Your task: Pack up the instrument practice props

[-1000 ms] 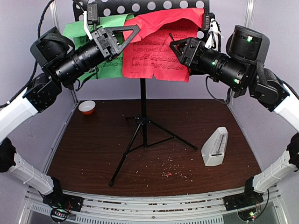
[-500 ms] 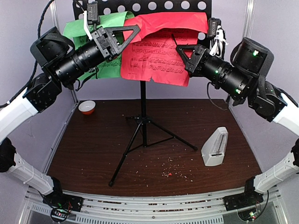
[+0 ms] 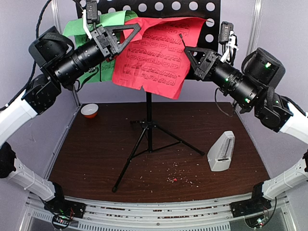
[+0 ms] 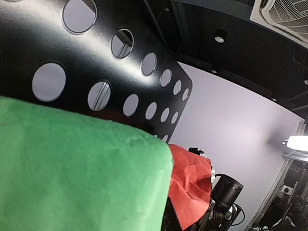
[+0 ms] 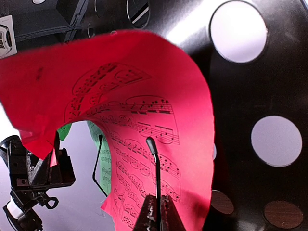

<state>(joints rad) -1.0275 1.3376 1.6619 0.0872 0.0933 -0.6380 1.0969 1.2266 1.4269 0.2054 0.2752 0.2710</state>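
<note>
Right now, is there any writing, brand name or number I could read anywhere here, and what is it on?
No words or numbers can be read.
Red page: printed music notes only, no legible title or words.
Green page: no legible print.
Metronome: face markings too small to read.
Stand: no label seen.
</note>
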